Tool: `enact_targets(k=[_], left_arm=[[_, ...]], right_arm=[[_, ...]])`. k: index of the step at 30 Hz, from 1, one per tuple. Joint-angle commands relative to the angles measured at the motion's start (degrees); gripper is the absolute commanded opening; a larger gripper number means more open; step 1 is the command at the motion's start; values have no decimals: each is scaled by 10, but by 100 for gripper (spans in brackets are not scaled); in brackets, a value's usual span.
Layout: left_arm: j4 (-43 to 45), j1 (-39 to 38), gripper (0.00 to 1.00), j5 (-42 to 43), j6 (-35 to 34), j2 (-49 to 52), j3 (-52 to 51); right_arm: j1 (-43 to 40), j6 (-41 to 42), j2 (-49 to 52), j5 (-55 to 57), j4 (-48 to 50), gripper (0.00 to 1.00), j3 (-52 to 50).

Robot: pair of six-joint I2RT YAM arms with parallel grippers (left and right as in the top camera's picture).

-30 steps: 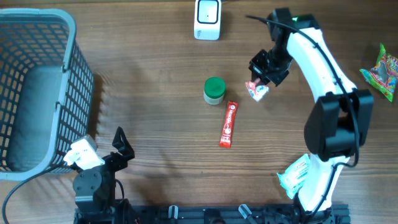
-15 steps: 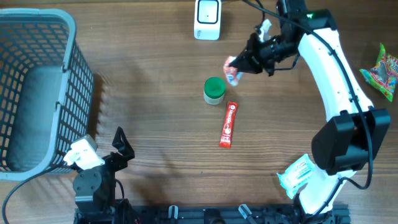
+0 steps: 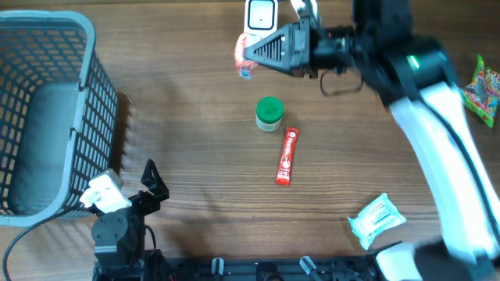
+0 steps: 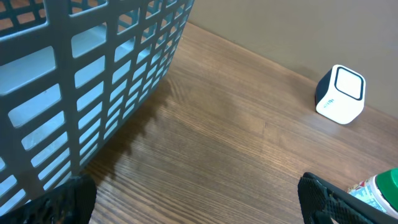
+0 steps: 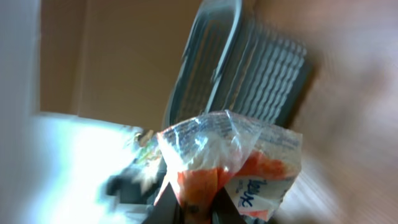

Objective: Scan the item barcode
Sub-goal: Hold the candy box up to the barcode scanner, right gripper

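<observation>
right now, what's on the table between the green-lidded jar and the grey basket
Nothing. The overhead view shows only bare wood tabletop between the green-lidded jar and the grey basket.

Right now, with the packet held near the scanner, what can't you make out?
Packet barcode: right wrist view, blurred and crumpled; overhead, too small.
Scanner lower edge: overhead, covered by the right hand.
Green-capped jar: left wrist view, cut off by the frame corner.
</observation>
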Motion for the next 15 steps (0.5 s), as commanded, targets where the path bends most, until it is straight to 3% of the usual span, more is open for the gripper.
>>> enact_targets(k=[1,4,6,8,13,15], left_arm=[[2,3,100,5,-3,-4,-2],[2,3,100,5,-3,-4,-2],[2,3,100,5,-3,-4,-2],[2,3,100,5,-3,-4,-2],[2,3,100,5,-3,-4,-2],[2,3,100,5,-3,-4,-2]], right_arm=[[69,-8,-66,467,-8,4,10],[114,-7,-50,739,-14,4,2],[118,-7,-13,837,-14,5,-11],[118,-30,45,861,7,4,-11],[118,-337,225,838,285,4,-11],[117,-358,273,839,365,4,-11]])
